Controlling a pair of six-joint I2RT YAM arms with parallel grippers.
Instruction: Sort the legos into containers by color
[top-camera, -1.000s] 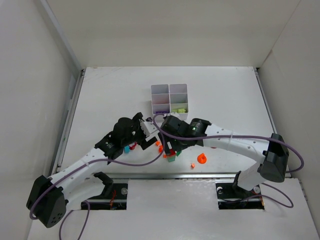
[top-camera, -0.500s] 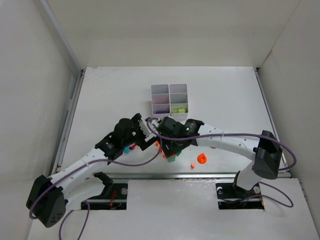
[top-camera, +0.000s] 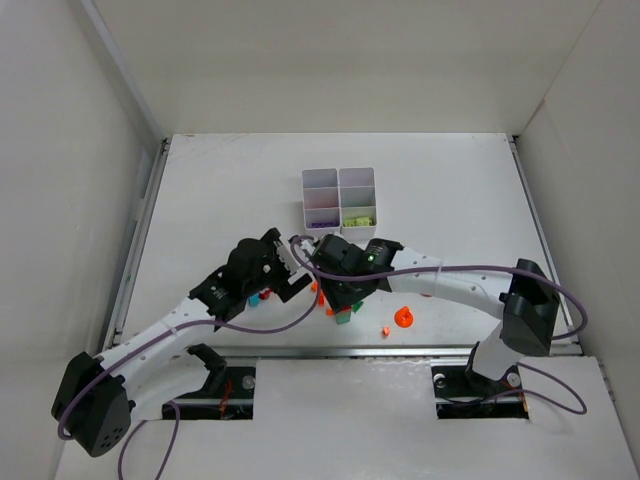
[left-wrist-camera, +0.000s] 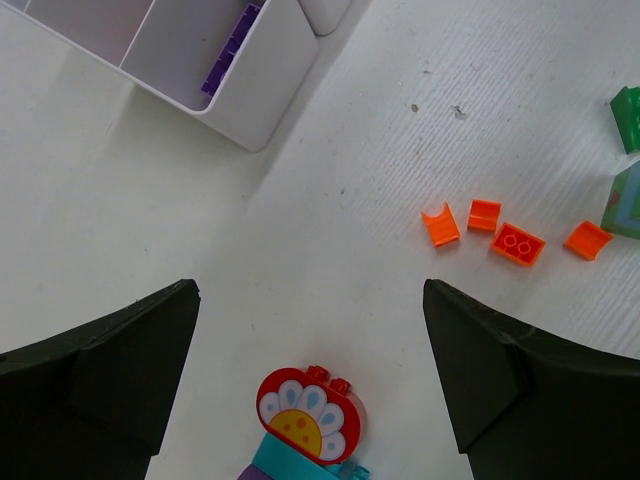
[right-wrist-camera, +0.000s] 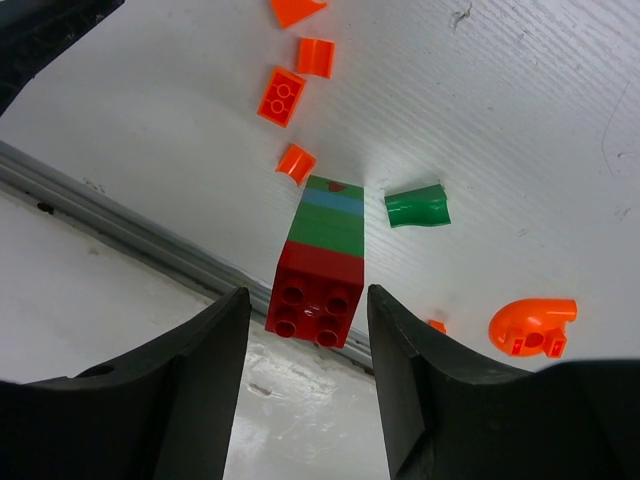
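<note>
— Where's the right tool (right-wrist-camera: 308, 298)?
— Straddling the red-topped stack (right-wrist-camera: 318, 285), both fingers (right-wrist-camera: 200, 380) close beside it. Pinching or not, I can't tell.
— And the left tool (left-wrist-camera: 310, 292)?
— Released, spread wide over the counter (left-wrist-camera: 330, 200). The flower brick (left-wrist-camera: 305, 412) is at its 6 o'clock, the orange legos (left-wrist-camera: 517, 243) at 3, the tray (left-wrist-camera: 255, 95) at 11.

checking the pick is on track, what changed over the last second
The right arm swung left and the right tool narrowed around the red-topped stack of green and blue plastic bricks, not yet clamped. The left tool, white six-compartment plastic tray and loose orange pieces stayed put.
</note>
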